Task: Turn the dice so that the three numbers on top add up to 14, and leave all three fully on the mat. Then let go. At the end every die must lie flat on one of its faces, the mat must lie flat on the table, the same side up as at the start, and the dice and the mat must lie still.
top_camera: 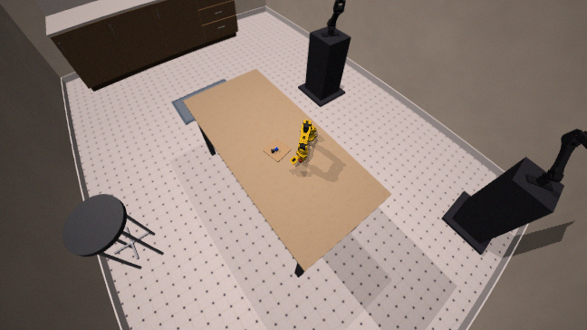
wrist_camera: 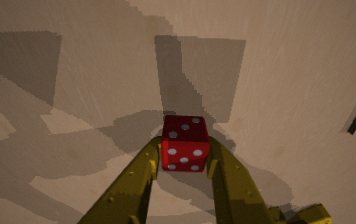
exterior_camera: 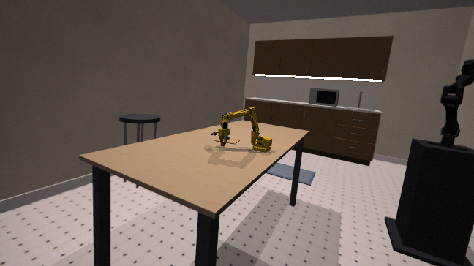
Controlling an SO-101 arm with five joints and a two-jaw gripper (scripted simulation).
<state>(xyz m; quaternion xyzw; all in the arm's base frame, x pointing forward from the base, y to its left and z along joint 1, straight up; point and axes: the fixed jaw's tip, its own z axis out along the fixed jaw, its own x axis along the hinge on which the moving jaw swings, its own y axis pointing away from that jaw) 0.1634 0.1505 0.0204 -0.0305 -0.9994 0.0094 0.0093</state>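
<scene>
Going L to R in the top view. First the mat (top_camera: 279, 157) (exterior_camera: 233, 142), off to the left of the end effector (top_camera: 299, 160) (exterior_camera: 223, 145) (wrist_camera: 184, 150) & just beside it, flat on the table (top_camera: 254, 111) (exterior_camera: 175, 156) afaict. Black die (top_camera: 273, 150) and blue die (top_camera: 276, 149) (exterior_camera: 228, 137) sit on it, v. close together, maybe touching, can't tell. Their top numbers are too small to read, so no idea on the sum rn.

Then the end effector itself, clamped on the red die (top_camera: 300, 160) (exterior_camera: 223, 145) (wrist_camera: 184, 144). In the wrist cam the die's between the fingertips, one on each side, w/ a 3 and a 5 showing. It's off the mat, low over the table or on it, can't tell which.

What could go wrong imo: the tips only have the die near their ends, so a bump or quick wrist turn could make it slip or twist & land on the wrong number. If it's carried to the mat too low, it could snag the edge and shove or fold it. Setting it down too near the other 2 might knock one over or off. And if it's let go while tilted, it prob rolls, maybe off the mat.
</scene>
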